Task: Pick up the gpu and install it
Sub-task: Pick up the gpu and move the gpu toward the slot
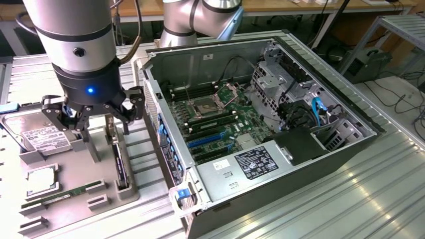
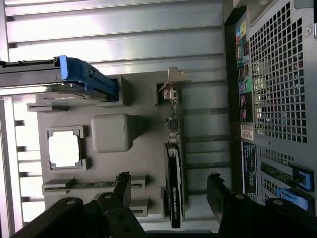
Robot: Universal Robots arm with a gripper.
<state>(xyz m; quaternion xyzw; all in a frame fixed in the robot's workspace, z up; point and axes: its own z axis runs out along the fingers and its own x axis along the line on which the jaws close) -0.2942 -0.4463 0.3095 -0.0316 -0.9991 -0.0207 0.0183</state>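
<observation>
The gpu (image 1: 120, 164) stands on its long edge in a slot of a grey holder tray (image 1: 73, 167), along the tray side nearest the computer case (image 1: 219, 55). In the wrist view the gpu (image 2: 174, 163) shows edge-on, with its silvery bracket (image 2: 171, 84) at the far end from the camera.

The gripper (image 1: 96, 119) hangs over the tray above the card. Its jaws are spread wide, and in the wrist view the gripper (image 2: 168, 183) has one of its dark fingers (image 2: 121, 187) on each side of the card, neither touching it.

The same tray (image 2: 143, 168) carries a hard drive (image 1: 43, 137) with a blue handle (image 2: 81, 77), a square processor chip (image 1: 40, 179) and a narrow green memory stick (image 1: 63, 194).

The tray sits toward the edge of the ribbed metal bench (image 1: 345, 199) on the exterior view's left. The case lies open just beside it, its motherboard (image 1: 219, 124) and blue expansion slots (image 1: 202, 140) exposed.
</observation>
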